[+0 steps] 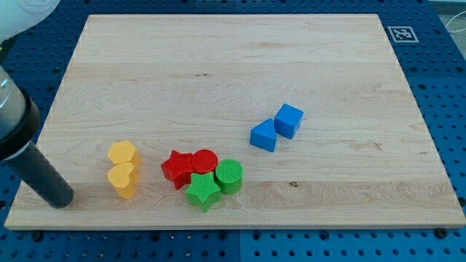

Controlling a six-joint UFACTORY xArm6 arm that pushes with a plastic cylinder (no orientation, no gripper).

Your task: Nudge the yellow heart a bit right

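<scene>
The yellow heart lies on the wooden board near the view's bottom left. A yellow hexagon-like block touches it from above. My tip is on the board left of the yellow heart and slightly lower, with a gap of bare wood between them. The dark rod slants up to the view's left edge.
A red star, red cylinder, green cylinder and green star cluster right of the heart. Two blue blocks sit farther right. The board's bottom edge is close below.
</scene>
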